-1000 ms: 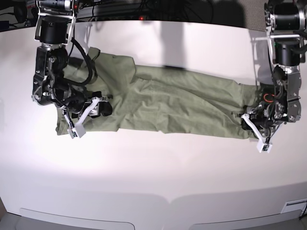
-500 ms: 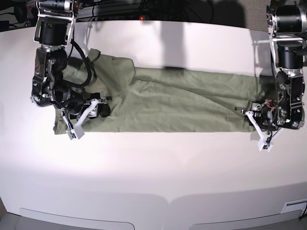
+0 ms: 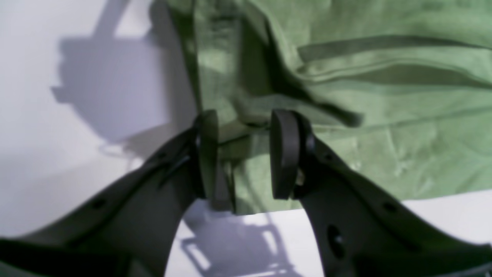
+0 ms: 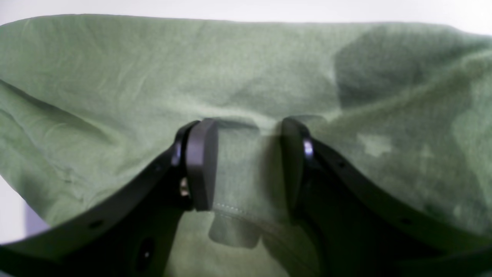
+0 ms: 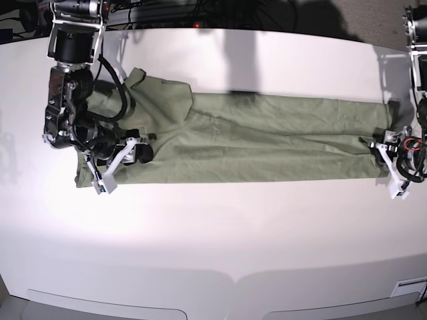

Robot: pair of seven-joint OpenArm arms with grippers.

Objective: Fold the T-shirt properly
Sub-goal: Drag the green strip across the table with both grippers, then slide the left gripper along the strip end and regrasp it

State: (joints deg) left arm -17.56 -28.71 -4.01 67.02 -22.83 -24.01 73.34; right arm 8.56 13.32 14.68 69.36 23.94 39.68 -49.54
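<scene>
A white bench is taking up nearly the whole room from where I am standing, with a dark strip of cables and gear running behind its far edge. The T-shirt is lying across it as one long, narrow green band, already doubled lengthwise, its long axis running from one arm to the other.

The right tool is sitting at the wider, rumpled end of the band. In its wrist view the pads are standing partly apart with a ridge of cloth rising between them, and it looks to be gripping that bunched fabric, though I am judging that from the way the cloth is lifting. The left tool is working the opposite, narrow end; its wrist view is showing a folded edge of the shirt caught between the two pads, just above the bare bench, so it too seems to be clamped on cloth rather than closed empty.

So each arm is holding its own end, and the shirt is stretching fairly straight between them. The right arm is nearer the middle. Whichever end is carried next will have to travel along that long axis, toward the other tool, for the band to be halved.
</scene>
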